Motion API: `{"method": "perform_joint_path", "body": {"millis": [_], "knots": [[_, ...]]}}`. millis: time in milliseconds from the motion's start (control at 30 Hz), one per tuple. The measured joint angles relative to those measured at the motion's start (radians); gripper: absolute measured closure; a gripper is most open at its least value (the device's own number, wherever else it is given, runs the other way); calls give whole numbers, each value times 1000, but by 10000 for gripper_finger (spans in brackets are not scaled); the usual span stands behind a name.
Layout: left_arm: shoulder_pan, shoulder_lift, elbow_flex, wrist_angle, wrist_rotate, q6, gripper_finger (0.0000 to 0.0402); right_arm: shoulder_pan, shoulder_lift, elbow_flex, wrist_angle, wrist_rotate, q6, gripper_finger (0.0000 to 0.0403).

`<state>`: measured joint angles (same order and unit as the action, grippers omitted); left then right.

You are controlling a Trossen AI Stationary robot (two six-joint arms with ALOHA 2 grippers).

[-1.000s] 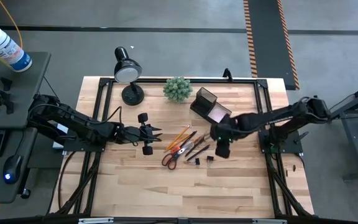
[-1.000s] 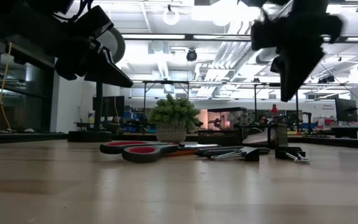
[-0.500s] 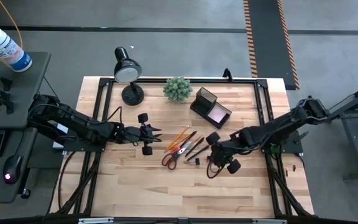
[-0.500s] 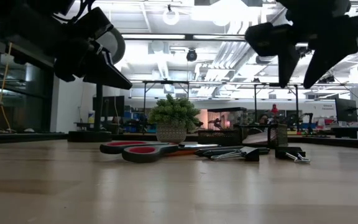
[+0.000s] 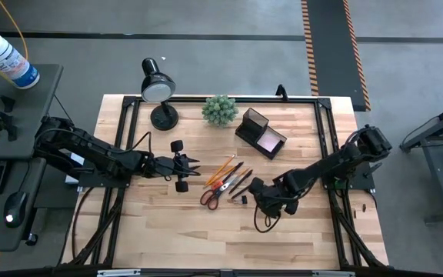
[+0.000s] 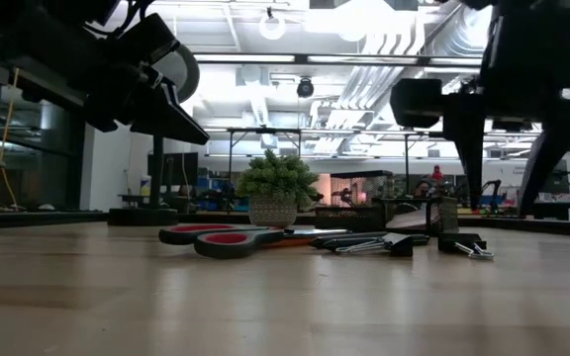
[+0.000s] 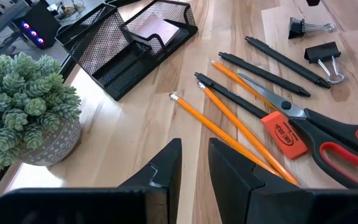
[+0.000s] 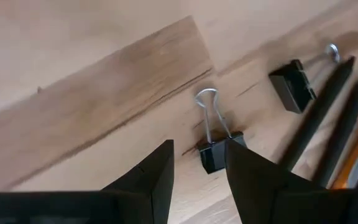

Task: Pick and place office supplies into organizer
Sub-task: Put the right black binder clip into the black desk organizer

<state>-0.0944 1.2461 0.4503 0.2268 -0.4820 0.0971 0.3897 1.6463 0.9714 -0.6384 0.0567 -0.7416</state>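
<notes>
Right gripper (image 8: 194,171) jaws apart, empty, straddling binder clip (image 8: 219,149) lying on surface. Centre on black body (not wire loops), descend, close. Left gripper (image 7: 194,171) jaws narrow gap, empty, waiting over pencils (image 7: 229,124). Organizer (image 5: 260,132) well apart, behind.

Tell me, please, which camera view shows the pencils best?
The left wrist view: the pencils lie close and unobstructed beside the pens. The high view shows them as thin orange lines; the low view hides them behind the scissors; the right wrist view barely catches them.
</notes>
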Motion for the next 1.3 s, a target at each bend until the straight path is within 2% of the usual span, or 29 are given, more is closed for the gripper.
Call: {"method": "perform_joint_path", "body": {"millis": [400,900,1300], "knots": [[0,0,0,0,0,-1,334,-3,17,0,17,-13,-180,270],[0,0,0,-3,4,-3,334,-31,71,0,57,-12,-233,270],[0,0,0,-14,8,-2,334,-50,100,0,62,-71,-256,277]]}}
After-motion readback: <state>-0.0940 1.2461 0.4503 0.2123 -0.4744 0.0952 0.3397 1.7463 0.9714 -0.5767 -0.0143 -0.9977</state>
